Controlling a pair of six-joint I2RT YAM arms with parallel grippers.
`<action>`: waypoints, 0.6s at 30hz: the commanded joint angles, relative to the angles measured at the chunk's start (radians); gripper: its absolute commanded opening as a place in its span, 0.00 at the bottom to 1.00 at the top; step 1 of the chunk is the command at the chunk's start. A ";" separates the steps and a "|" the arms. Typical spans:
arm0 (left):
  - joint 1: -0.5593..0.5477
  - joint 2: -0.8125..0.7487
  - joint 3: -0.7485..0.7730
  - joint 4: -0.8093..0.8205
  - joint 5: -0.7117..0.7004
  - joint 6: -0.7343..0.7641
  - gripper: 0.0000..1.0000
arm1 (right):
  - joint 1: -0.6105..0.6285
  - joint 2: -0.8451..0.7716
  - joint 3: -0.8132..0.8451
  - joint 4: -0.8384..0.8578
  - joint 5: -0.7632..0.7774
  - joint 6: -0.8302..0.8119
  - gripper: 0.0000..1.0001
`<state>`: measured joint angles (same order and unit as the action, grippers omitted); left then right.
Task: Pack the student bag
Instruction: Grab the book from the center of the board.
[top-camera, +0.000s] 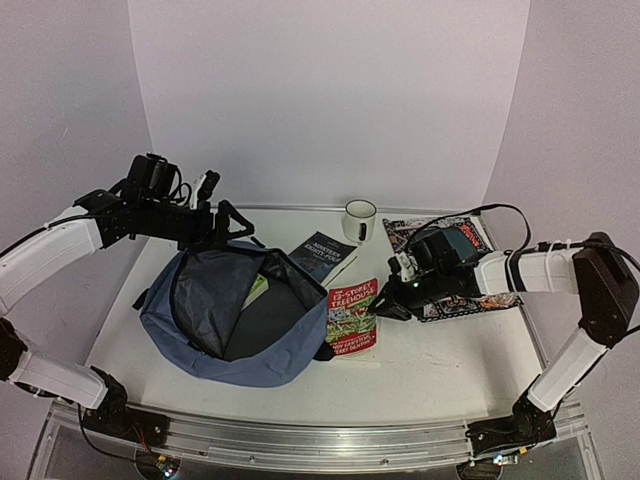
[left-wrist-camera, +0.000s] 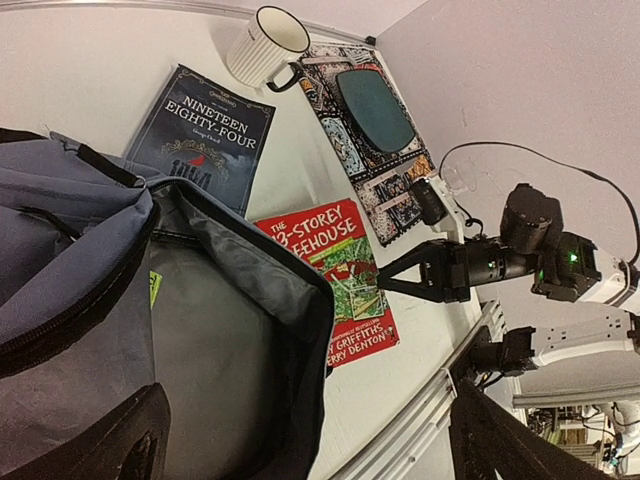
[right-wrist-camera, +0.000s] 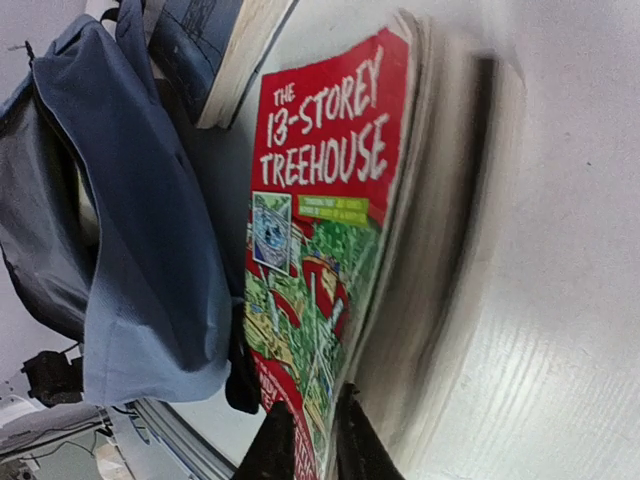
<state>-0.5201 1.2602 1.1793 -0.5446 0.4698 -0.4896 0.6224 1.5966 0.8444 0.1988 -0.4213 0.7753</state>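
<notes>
The left gripper (top-camera: 220, 212), jaws wide apart, hovers by the slate-blue fabric student bag (top-camera: 180, 335) as the right gripper (left-wrist-camera: 384, 284) noses the red paperback (left-wrist-camera: 335, 270), seemingly for loading (jaws nearly together, grip unclear).

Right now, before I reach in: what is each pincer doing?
Left pincer: open, above the student bag.
Right pincer: tips at the edge of the 13-Storey Treehouse book; grip cannot be told.

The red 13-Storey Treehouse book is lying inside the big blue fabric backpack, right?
Not inside. The red paperback book is lying on the white table, right beside the open slate-blue fabric backpack. The top external view shows it.
</notes>
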 joint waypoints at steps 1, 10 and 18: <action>-0.003 -0.002 -0.004 0.072 0.002 -0.019 0.98 | -0.001 0.049 0.023 0.075 -0.039 0.056 0.23; -0.003 -0.005 -0.024 0.073 0.004 -0.028 0.98 | -0.001 0.121 0.024 0.105 -0.031 0.074 0.14; -0.003 -0.011 -0.018 0.085 -0.024 -0.066 0.98 | -0.010 0.024 0.015 0.110 -0.043 0.089 0.00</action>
<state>-0.5209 1.2636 1.1603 -0.5108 0.4679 -0.5269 0.6201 1.7048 0.8444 0.2916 -0.4371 0.8547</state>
